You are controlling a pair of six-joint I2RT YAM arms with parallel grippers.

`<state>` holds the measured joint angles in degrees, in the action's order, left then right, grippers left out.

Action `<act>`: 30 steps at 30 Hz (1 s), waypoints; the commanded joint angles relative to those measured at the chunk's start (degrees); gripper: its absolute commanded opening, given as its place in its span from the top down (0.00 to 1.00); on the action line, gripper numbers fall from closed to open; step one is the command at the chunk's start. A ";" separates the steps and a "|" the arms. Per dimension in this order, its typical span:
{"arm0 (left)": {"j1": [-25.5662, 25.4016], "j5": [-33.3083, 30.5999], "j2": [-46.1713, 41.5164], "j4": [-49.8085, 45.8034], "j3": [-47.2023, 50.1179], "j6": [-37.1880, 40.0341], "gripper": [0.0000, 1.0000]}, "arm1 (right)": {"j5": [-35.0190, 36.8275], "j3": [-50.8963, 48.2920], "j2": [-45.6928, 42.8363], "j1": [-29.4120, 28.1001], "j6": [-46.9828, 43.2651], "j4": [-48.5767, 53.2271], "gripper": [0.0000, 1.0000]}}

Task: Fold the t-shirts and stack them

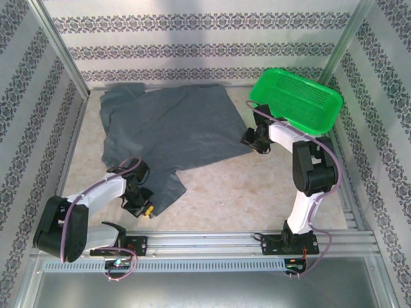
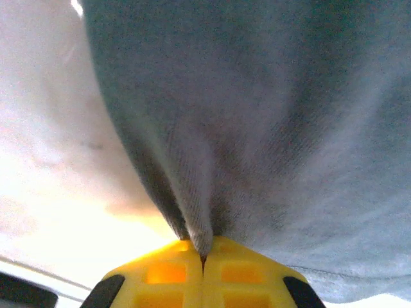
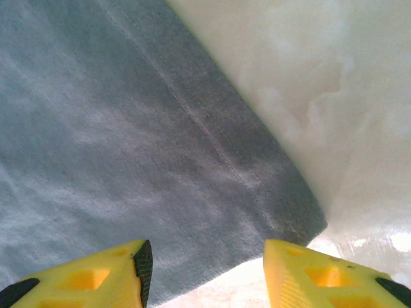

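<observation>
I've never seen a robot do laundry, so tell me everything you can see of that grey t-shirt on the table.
The t-shirt is plain dark slate-grey soft cloth with no print and a stitched hem. It lies spread out but rumpled on the pale table, to the left of the green basket. The left gripper is shut on a pinch of its near edge. The right gripper stands open over its right hem corner.

on my left gripper (image 2: pixel 203 258) the fingers (image 2: pixel 250 282) run off the bottom edge, and the shirt (image 2: pixel 270 115), blurred up close, vanishes between them. my right gripper (image 3: pixel 204 260) is cut off below too; from above it covers the shirt's right corner.
</observation>
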<state>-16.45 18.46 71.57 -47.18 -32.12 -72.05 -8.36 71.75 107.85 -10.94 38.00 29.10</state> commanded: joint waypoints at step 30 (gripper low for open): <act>2.87 -21.57 -20.15 -19.67 -6.44 -2.77 1.00 | 13.51 4.90 0.38 -2.21 -4.21 14.96 1.00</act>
<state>-14.48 0.75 54.17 -59.18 -36.40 -72.79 2.68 79.99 114.65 -12.40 33.01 40.80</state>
